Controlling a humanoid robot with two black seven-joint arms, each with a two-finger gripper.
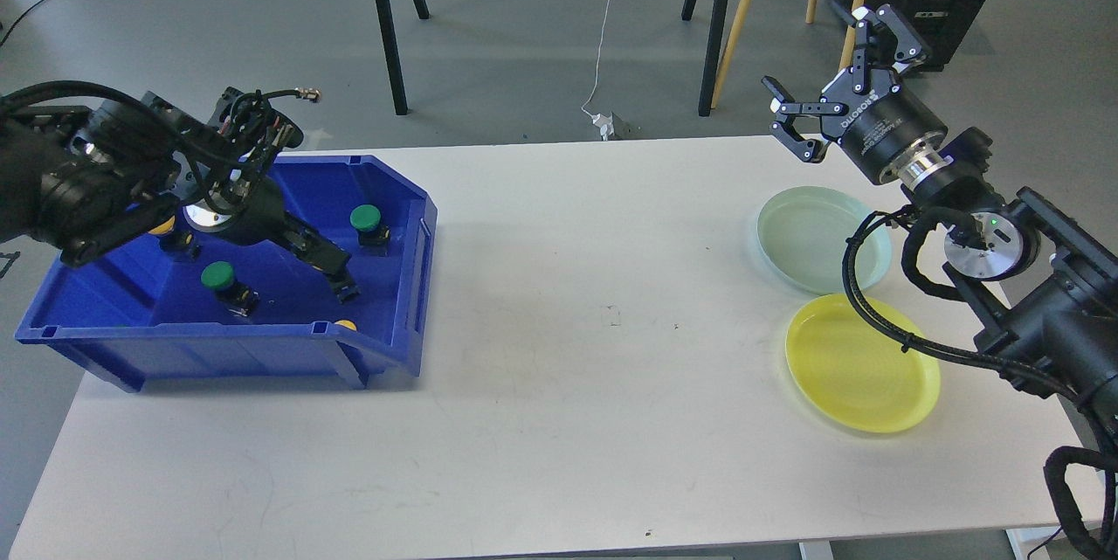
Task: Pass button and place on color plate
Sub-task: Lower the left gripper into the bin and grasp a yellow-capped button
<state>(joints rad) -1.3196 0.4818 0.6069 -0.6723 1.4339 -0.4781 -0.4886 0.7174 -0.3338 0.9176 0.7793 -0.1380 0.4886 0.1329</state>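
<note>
A blue bin [384,342] at the left of the table holds several push buttons with black bases: a green one [366,217] at the back right, a green one [217,275] at the front left, and a yellow one [347,325] half hidden by the front wall. My left gripper [330,267] is down inside the bin, over the spot of the middle yellow button, whose cap is hidden; only a black base [348,288] shows at its tip. Its fingers are dark and cannot be told apart. My right gripper [837,78] is open and empty, in the air behind the plates.
A pale green plate [808,237] and a yellow plate [860,363] lie at the right of the white table [568,350], both empty. My right arm's cable hangs over their right rims. Tripod and chair legs stand on the floor behind the table.
</note>
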